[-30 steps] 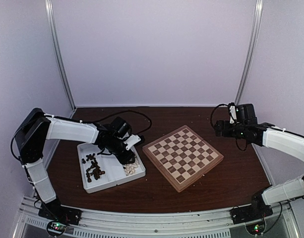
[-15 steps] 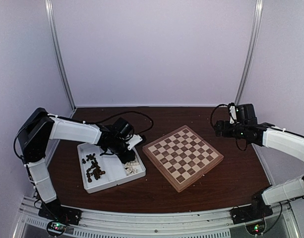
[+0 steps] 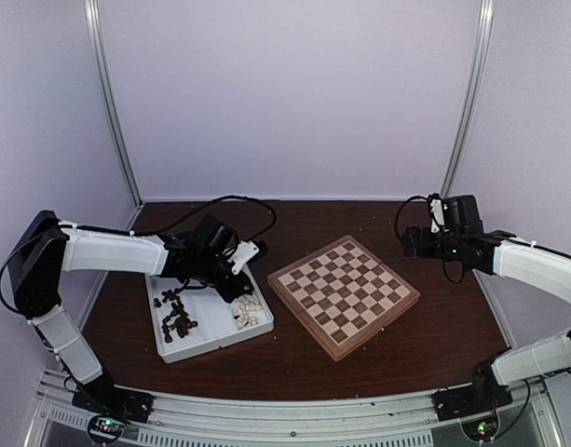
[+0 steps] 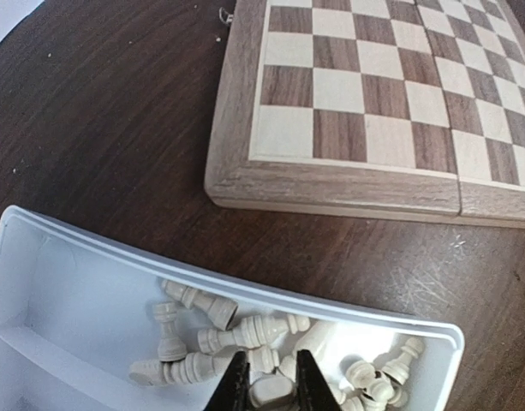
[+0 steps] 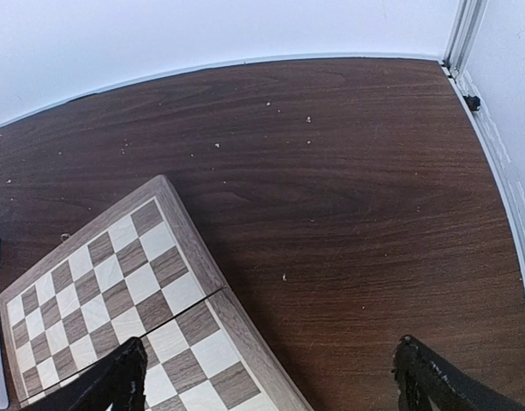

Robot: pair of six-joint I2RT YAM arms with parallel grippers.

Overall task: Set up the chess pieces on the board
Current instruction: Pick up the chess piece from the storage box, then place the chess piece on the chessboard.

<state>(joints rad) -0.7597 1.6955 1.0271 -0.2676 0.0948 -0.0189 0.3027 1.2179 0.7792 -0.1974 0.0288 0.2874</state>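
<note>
Cream pieces (image 4: 245, 330) lie jumbled in the right compartment of the white tray (image 4: 116, 282), and dark pieces (image 3: 178, 317) in its left one. The board (image 3: 345, 295) sits on the tabletop (image 3: 425, 340) just beside the tray with no piece on it, so the task looks barely begun. The left tool (image 4: 269, 385) has just lifted off the cream heap, its jaws drawn nearly together on what appears to be one cream piece (image 4: 272, 394) at the bottom edge of the wrist view; how it sits in the pinch is mostly cut off. The right tool (image 5: 275, 381) hangs spread wide and empty over the tabletop by the board's far right edge. To do this pick well, I'd judge: lift straight up and slowly so neighbours leaning on the piece fall away rather than ride along, check that only one came, clear the tray wall before swinging right, then set it upright in the middle of a back-row square and let go only once its base touches
</note>
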